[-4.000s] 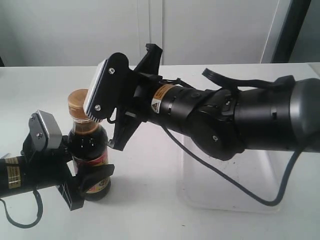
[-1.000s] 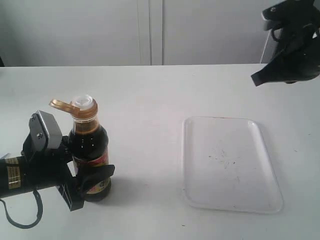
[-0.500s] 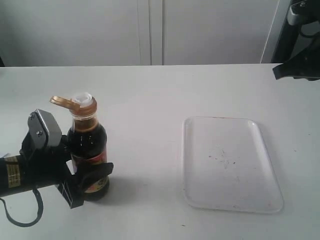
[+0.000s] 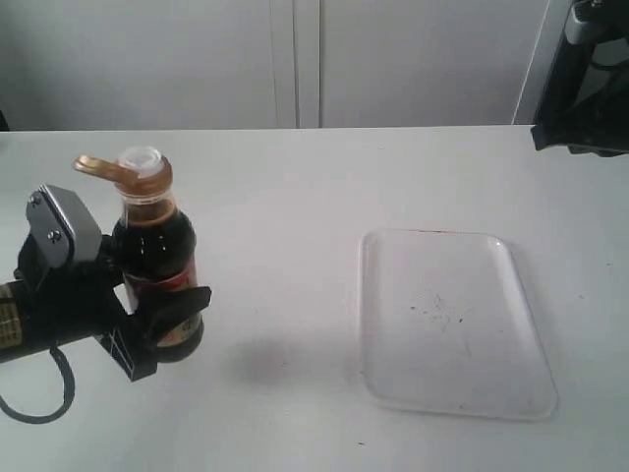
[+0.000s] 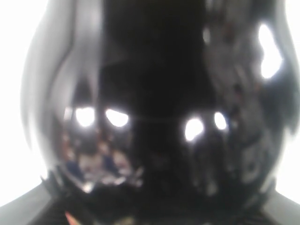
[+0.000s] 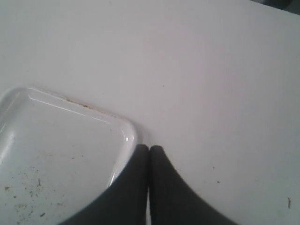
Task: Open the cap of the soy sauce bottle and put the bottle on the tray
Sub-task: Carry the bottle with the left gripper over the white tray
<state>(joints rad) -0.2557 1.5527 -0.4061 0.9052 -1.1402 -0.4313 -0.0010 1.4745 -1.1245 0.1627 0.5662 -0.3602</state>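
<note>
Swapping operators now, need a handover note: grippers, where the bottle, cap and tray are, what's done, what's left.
Left gripper: shut on the soy sauce bottle, which is held upright and looks lifted just off the table, with a shadow beneath it.
Right gripper: shut, empty, pulled back to the far right, over the table beside a corner of the tray.
Cap: flipped open, lid hanging to the side on its hinge, white spout exposed.
Tray: nothing on it but a few dark specks, to the right of the bottle.
Done: cap opened.
Left: carry the bottle across, set it upright on the tray, release.
</note>
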